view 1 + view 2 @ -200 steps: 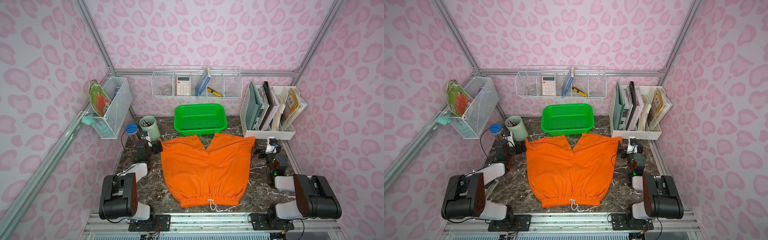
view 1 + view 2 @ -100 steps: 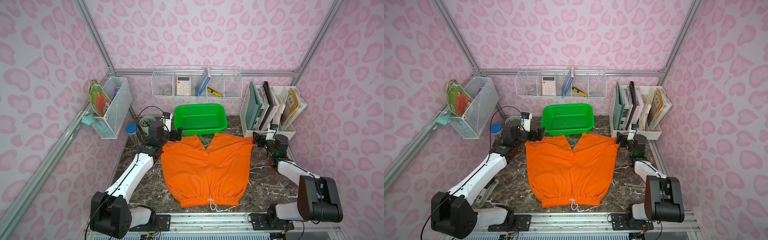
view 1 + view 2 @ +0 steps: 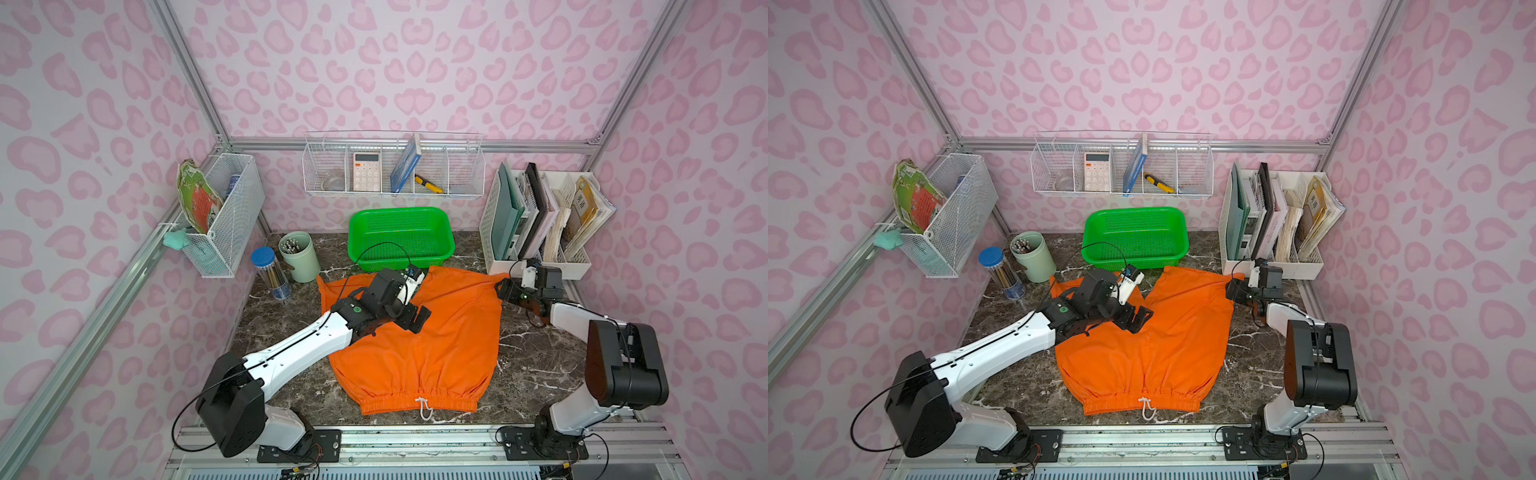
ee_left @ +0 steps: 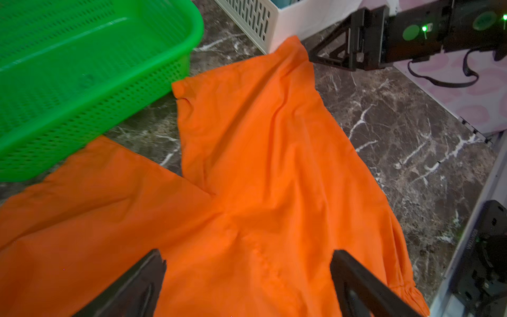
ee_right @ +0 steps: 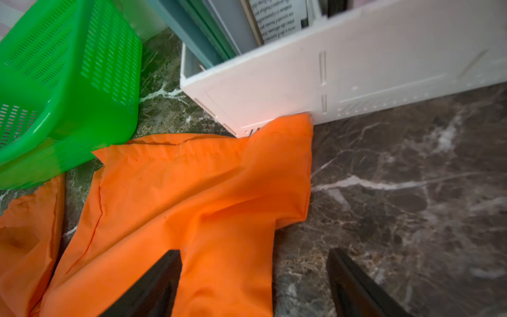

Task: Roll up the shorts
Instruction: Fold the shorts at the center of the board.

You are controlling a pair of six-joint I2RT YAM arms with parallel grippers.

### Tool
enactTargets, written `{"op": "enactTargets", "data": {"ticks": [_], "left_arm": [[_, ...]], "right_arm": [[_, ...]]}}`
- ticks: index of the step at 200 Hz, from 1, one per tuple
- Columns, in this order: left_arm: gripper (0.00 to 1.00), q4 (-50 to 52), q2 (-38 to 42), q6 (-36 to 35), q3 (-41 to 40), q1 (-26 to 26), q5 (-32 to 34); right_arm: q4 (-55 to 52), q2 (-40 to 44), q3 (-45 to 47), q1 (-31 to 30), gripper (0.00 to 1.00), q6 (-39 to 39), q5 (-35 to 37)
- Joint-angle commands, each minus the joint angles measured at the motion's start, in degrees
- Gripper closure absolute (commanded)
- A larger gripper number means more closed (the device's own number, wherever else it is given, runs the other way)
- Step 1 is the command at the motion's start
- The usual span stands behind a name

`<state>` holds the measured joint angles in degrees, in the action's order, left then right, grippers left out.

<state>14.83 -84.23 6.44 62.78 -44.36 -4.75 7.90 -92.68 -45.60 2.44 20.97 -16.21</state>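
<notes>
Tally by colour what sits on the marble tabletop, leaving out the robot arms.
Orange: 1, shorts
Green: 2, basket and pen cup
White: 1, file rack
Clear with blue lid: 1, jar
Total: 5

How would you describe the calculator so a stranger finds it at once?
Find the white wire shelf on the back wall, above the green basket. The calculator stands in its second compartment from the left, beside a leaning blue book. Only it has rows of buttons.
</notes>
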Motion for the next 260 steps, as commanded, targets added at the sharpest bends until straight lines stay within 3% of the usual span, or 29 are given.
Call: {"op": "enactTargets", "data": {"ticks": [1, 62, 153, 211, 242, 260], "left_arm": [[0.01, -0.67, -4.88, 3.4, 2.96, -4.05, -1.65], [0.01, 1.22, -20.13, 3.45, 13.58, -13.87, -4.39], [0.01, 12.32, -28.99, -0.57, 20.16, -25.47, 2.6], [0.02, 14.4, -34.96, -1.21, 25.56, -28.54, 5.0], [0.1, 16.29, -38.02, -0.99, 27.85, -28.69, 5.36], [0.24, 17.3, -39.15, -0.8, 29.02, -28.68, 5.65]], "right_arm": [[-1.98, -1.1, -0.54, -0.2, 0.15, 1.53, -0.58], [-2.75, -3.79, -1.64, -1.03, 0.16, 1.97, -0.58], [-2.89, -4.79, -1.48, -0.94, 0.15, 3.54, -0.5], [-2.8, -5.41, -1.7, -0.94, 0.15, 3.8, -1.29], [-2.81, -6.88, -2.3, -0.83, 0.16, 3.28, -2.04], [-2.54, -8.08, -2.73, -0.83, 0.19, 3.28, -2.74]]}}
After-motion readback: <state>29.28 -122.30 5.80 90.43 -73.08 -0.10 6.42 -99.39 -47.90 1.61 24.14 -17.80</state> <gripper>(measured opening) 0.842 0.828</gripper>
